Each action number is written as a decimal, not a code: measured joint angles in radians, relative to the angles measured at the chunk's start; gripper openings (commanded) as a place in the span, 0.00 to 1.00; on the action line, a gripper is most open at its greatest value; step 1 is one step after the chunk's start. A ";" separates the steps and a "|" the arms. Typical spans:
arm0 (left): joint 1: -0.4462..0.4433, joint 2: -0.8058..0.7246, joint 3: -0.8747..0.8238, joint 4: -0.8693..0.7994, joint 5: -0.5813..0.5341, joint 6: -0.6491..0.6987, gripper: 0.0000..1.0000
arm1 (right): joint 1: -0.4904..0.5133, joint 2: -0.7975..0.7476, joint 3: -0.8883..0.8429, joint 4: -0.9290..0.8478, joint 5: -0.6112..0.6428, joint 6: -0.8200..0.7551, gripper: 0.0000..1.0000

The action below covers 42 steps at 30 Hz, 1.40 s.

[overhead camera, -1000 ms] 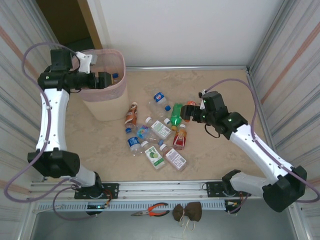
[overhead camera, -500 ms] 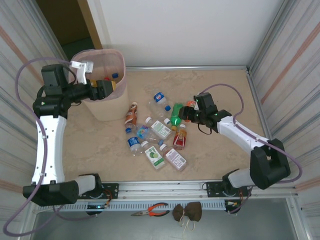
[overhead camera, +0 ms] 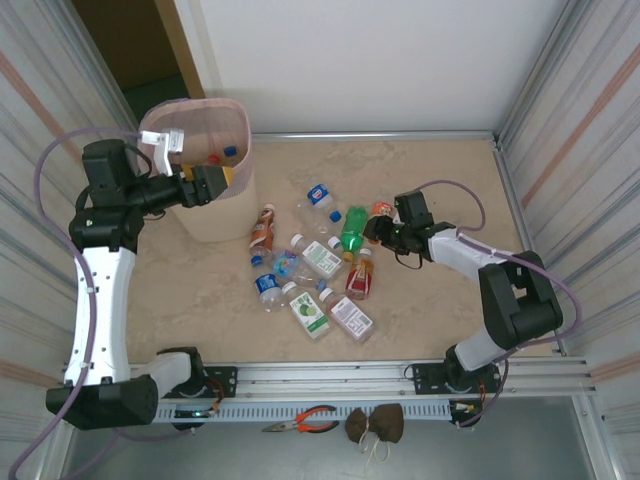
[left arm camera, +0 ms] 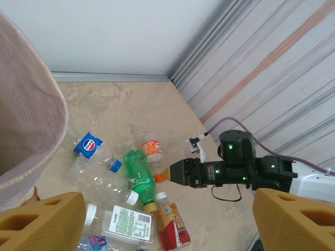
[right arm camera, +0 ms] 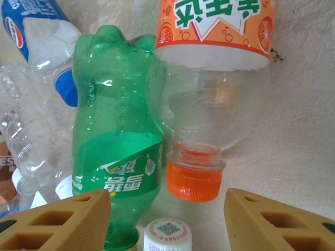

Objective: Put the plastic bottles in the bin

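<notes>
The right gripper (right arm camera: 167, 201) lies low at the right side of the bottle heap in the middle of the tabletop (overhead camera: 440, 170). Its fingers are apart, with nothing clamped. Just ahead of the fingertips and between them is the orange cap of a clear bottle with an orange label (right arm camera: 212, 99), which lies with its cap towards the claw. A green bottle (right arm camera: 118, 141) lies touching its left side, and a clear bottle with a blue label (right arm camera: 29, 29) is further left. A white cap (right arm camera: 167, 230) sits just under the claw.

The bin (overhead camera: 212, 218) stands at the far-left corner of the tabletop, with bottle caps showing inside. The left gripper (overhead camera: 212, 183) hangs at its near rim, jaws wide apart and empty.
</notes>
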<state>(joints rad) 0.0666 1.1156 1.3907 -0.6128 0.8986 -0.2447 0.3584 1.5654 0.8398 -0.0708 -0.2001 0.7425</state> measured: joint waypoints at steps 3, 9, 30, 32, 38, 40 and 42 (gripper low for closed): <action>0.000 0.000 0.000 0.016 0.003 -0.012 0.83 | 0.000 0.034 0.000 0.023 -0.003 0.013 0.55; 0.000 -0.002 -0.001 0.023 0.011 -0.023 0.83 | -0.001 0.097 0.000 0.052 -0.002 0.031 0.52; 0.000 -0.003 -0.013 0.028 0.011 -0.023 0.83 | -0.014 0.151 0.000 0.116 -0.003 0.035 0.32; 0.000 -0.003 -0.013 0.029 0.011 -0.024 0.83 | -0.016 0.151 0.000 0.116 -0.003 0.034 0.30; 0.000 -0.003 -0.018 0.043 0.011 -0.039 0.83 | -0.019 0.142 0.000 0.104 0.009 0.024 0.28; 0.000 -0.003 -0.024 0.044 0.011 -0.045 0.82 | -0.019 0.121 0.000 0.088 0.021 0.006 0.28; 0.000 -0.003 -0.028 0.046 0.011 -0.049 0.82 | -0.019 0.089 0.000 0.073 0.032 -0.021 0.27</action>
<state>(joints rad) 0.0666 1.1130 1.3624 -0.5667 0.9092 -0.2939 0.3397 1.6547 0.8402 0.0021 -0.1677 0.7212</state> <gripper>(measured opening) 0.826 0.323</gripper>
